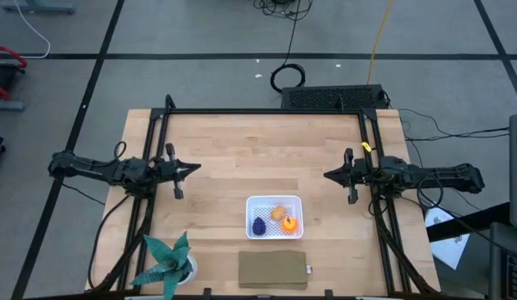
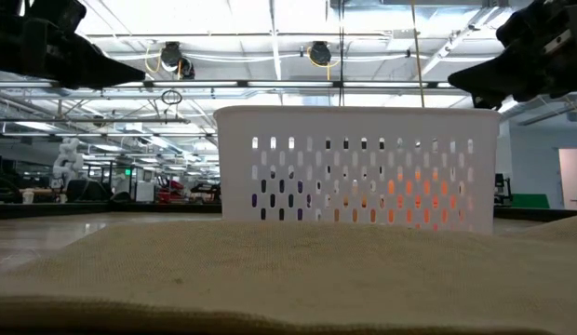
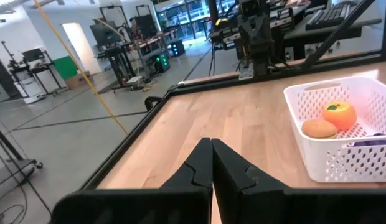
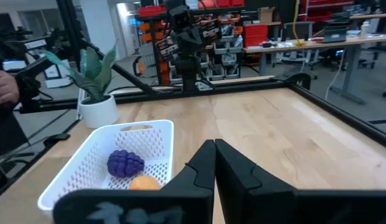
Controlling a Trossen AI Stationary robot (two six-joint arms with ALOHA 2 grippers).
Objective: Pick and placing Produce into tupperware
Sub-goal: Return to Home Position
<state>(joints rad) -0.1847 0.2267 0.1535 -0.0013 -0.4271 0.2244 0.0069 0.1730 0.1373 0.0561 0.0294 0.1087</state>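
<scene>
The white tupperware (image 1: 274, 216) sits near the table's middle, toward the near edge. All three produce pieces lie inside it: orange (image 1: 289, 223), purple (image 1: 258, 225), tan-yellow (image 1: 278, 212). The left wrist view shows the orange (image 3: 340, 114) and tan (image 3: 319, 128) pieces in the tupperware (image 3: 342, 155); the right wrist view shows the purple one (image 4: 125, 163). My left gripper (image 1: 196, 169) hovers shut over the table's left part, pointing right. My right gripper (image 1: 328, 175) hovers shut over the right part, pointing left. Neither touches anything.
A teal spiky plant in a white pot (image 1: 169, 262) stands at the near-left corner. A flat tan-brown slab (image 1: 273, 269) lies at the near edge, just before the tupperware. A black frame (image 1: 267, 111) borders the table's far and side edges. Bare wood lies between the grippers.
</scene>
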